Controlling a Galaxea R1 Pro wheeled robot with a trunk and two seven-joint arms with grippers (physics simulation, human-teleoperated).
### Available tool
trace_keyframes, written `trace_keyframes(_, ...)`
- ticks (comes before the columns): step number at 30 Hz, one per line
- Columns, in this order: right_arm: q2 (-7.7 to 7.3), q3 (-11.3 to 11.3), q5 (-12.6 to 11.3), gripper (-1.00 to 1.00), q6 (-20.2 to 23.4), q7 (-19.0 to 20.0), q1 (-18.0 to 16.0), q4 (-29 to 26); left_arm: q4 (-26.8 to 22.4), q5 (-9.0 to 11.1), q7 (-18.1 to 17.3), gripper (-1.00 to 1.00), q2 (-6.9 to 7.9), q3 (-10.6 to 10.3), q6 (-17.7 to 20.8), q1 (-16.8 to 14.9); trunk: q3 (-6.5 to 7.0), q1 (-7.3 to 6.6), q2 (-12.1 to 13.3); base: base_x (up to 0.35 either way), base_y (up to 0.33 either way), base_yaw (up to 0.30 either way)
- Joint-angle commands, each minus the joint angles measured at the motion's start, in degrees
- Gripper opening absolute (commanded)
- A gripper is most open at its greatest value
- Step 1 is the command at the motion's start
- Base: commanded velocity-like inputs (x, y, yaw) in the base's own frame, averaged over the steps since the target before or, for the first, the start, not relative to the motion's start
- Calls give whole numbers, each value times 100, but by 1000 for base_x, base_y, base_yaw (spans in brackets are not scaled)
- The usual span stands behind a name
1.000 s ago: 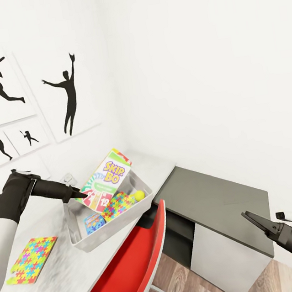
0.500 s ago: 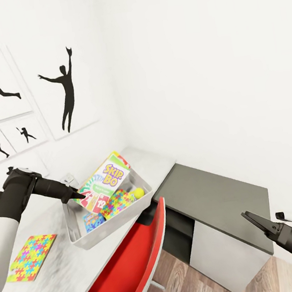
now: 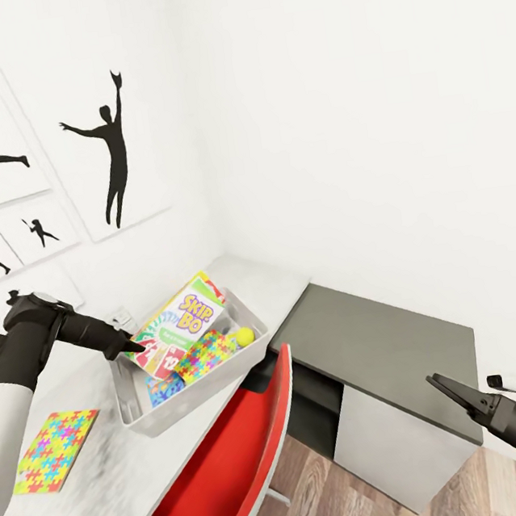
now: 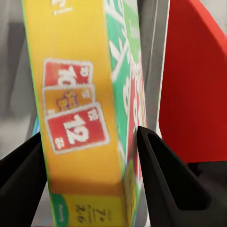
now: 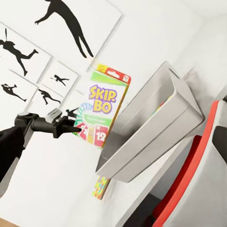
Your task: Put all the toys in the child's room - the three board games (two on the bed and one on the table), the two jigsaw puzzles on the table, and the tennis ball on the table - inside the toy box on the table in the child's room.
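One Skip-Bo box [image 3: 182, 323] is clamped in our left gripper [image 3: 137, 346] over the toy box [image 3: 139, 404]; right gripper [image 3: 439, 385] at 4 o'clock looks open, empty.

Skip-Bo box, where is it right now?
The Skip-Bo box is in the head view's left half, gripped by the left gripper and tilted over the toy box, left of the tennis ball.

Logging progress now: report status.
Left gripper shut on Skip-Bo box, above toy box. Right gripper open, empty. Jigsaw puzzle on table.
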Motion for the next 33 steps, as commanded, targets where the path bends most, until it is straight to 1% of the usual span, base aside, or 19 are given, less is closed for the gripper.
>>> trace_keyframes(1,-1,-3,-21,100,33,2,-5,-1,-6,-45,-35,-100,3,-13,53,-7,-22,3,-13,0,0,0)
trace_keyframes(4,-1,-5,-21,100,33,1,-5,-1,-7,-85,-35,-100,3,-61,46,-6,-50,3,-13,0,0,0)
trace_keyframes(10,-2,-6,-21,100,34,0,-5,-1,-21,-109,-35,-100,4,-448,45,-5,-107,3,-13,0,0,0)
trace_keyframes(13,-7,-6,-21,100,35,0,-5,-1,-52,-112,-35,-100,4,-521,44,-4,-135,3,-13,0,0,0)
trace_keyframes(33,-1,-6,-28,100,33,0,-5,-1,-98,-113,-35,-100,5,-590,10,-7,-323,3,-13,0,0,0)
